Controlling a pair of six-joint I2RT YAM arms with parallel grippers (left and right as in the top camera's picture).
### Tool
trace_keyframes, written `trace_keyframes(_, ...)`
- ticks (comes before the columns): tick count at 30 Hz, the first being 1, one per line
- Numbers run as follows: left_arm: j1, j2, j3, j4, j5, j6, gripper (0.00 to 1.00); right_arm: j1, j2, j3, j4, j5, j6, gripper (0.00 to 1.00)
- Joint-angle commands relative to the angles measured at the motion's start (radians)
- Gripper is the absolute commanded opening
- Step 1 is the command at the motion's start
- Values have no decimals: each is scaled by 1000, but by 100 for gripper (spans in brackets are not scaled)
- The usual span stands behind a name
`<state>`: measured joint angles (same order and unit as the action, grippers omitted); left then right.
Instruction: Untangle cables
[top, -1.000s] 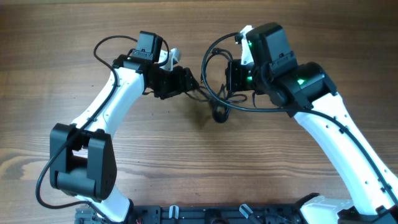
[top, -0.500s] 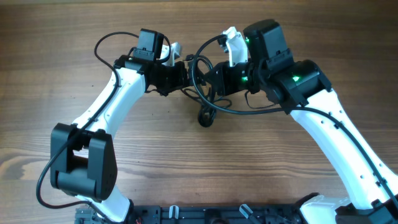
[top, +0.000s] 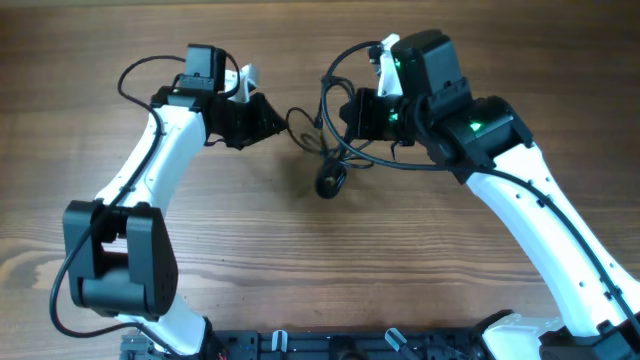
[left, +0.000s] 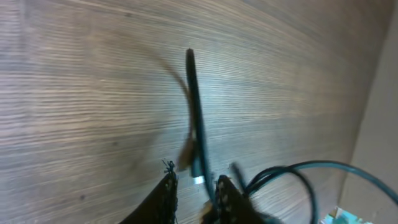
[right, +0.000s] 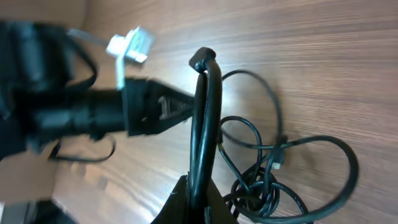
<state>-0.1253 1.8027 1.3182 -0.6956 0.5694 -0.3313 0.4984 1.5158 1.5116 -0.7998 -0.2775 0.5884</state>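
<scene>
The cables (top: 330, 180) are thin black cords bunched in a small knot hanging above the wood between my arms, with loops rising to both grippers. My right gripper (top: 347, 112) is shut on a doubled strand (right: 205, 112) that stands up from its jaws (right: 199, 200); the knot (right: 261, 190) hangs just below it. My left gripper (top: 272, 121) is to the left of the knot. In the left wrist view one cord (left: 194, 106) runs between its fingers (left: 197, 191), close to the right finger (left: 225, 198), with a strip of wood showing beside it. Whether it is pinched is unclear.
The wooden table (top: 250, 260) runs all round the knot. A large cord loop (right: 336, 174) sprawls right of the knot. My left arm's black fingers (right: 155, 109) point at the strand in the right gripper. A black rail (top: 350, 345) lines the near edge.
My left gripper narrowed and drew back to the left. The right gripper shifted left, then slightly right, staying shut on its strand. The knot moved a little left.
</scene>
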Motion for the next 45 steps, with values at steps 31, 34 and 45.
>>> trace_keyframes(31, 46, 9, -9, -143, -260, 94, 14, -212, 260, 19, 177, 177, -14, 43)
trace_keyframes(34, 44, 1, -9, -140, -154, 185, 9, -241, 234, 19, 105, 32, -129, 58)
trace_keyframes(45, -246, -98, -9, -116, -116, -52, 41, -278, 212, 19, -127, 101, -213, 88)
